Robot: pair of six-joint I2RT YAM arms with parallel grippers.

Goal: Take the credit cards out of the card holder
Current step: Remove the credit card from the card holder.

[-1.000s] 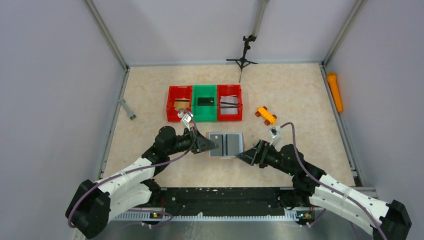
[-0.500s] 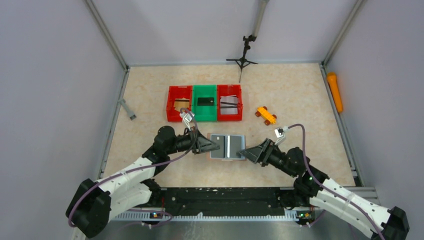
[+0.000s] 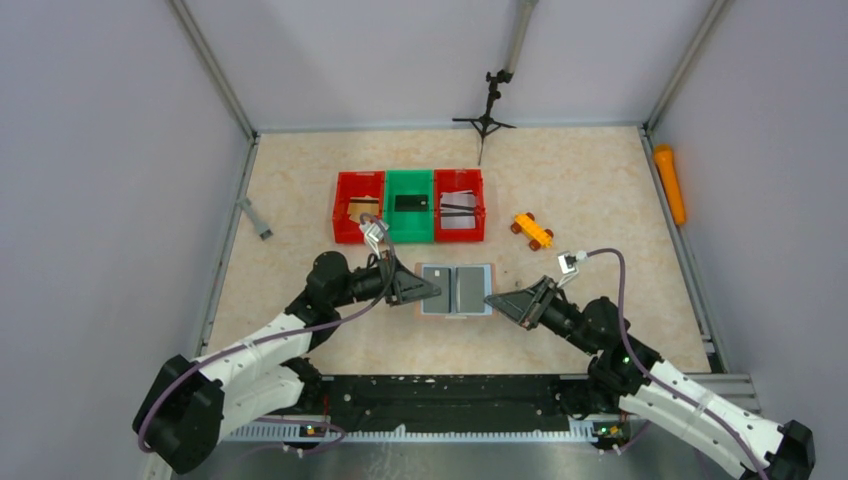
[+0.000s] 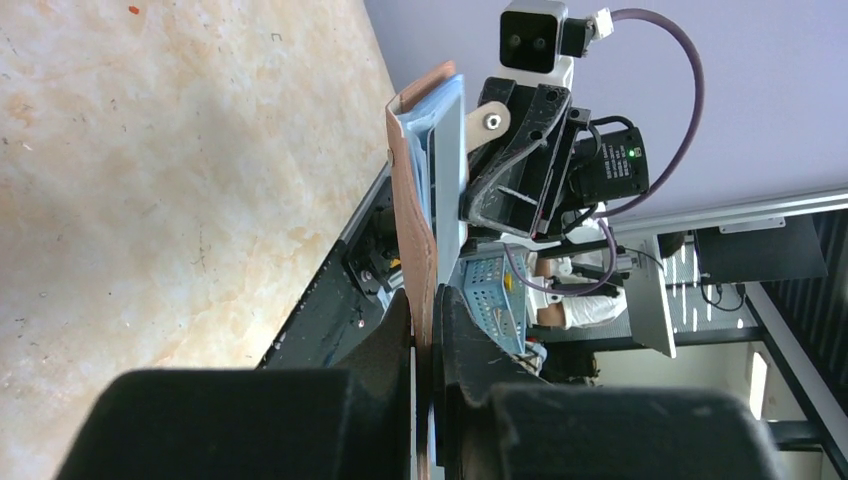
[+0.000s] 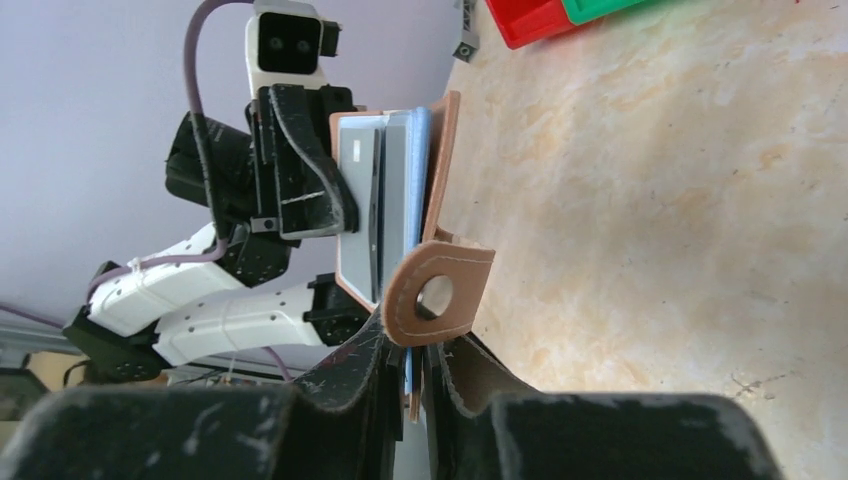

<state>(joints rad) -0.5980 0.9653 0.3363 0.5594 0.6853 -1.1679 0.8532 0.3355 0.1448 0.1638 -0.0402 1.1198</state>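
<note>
Top view, bins first. Three open rectangular plastic bins stand in a row, walls touching, on the beige marbled table top (image 3: 600,180), beyond the arms.
- left red bin (image 3: 338,208): one tan-gold card (image 3: 363,209).
- middle green bin (image 3: 410,237): one black card (image 3: 411,202), lying flat.
- right red bin (image 3: 481,205): white-grey card with a dark stripe (image 3: 458,210).

The small flat tan-brown leather folding card holder (image 3: 456,290) is spread open between the two grippers, nearer than the bins. Its two grey inner panels (image 3: 434,289) face up, side by side. The wrist views show a thin light blue layer (image 5: 421,180) between the leather and a grey panel. It is probably a card in its pocket, but the edge-on view does not settle it.

State of left gripper (image 4: 424,310): fingers pinched tight on the card holder's left leather edge.
State of right gripper (image 5: 414,350): fingers closed on the opposite edge, just under a rounded leather tab with a hole (image 5: 437,295).

Elsewhere: orange toy car (image 3: 532,230) right of the bins, apart from them; orange cylinder (image 3: 669,183) at the right wall; black tripod (image 3: 487,112) at the far edge.
</note>
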